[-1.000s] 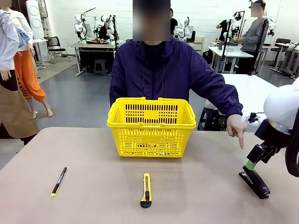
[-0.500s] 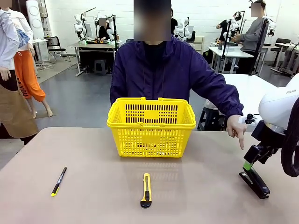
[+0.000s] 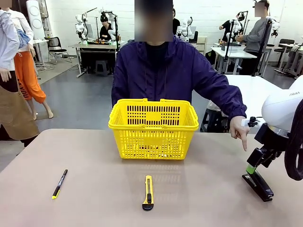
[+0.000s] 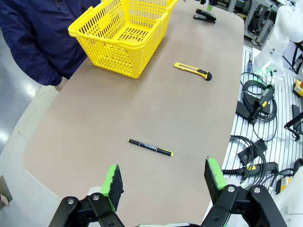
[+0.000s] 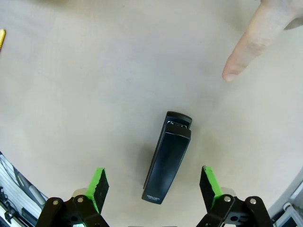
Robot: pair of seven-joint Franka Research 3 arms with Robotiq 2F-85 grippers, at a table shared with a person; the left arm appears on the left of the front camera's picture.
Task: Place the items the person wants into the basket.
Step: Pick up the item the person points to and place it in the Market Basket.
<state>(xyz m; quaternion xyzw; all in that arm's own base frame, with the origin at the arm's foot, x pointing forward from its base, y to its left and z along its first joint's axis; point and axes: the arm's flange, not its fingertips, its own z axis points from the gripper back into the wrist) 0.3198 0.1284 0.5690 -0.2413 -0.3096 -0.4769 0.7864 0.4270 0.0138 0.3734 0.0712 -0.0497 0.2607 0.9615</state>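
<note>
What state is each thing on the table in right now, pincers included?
Stapler: closed, flat on the table.
Basket: upright, handles folded down.
Utility knife: flat, no blade showing.
Pen: flat on the table.
Person's hand: index finger pointing down toward stapler.
Left pincer: open, empty.
Right pincer: open, poised over stapler, not gripping.

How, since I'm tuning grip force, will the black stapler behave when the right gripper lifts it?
The stapler has a solid boxy body, so probably rigid and dense for its size. Its smooth black casing might slip. Lying flat on the table, it seems unlikely to roll.
</note>
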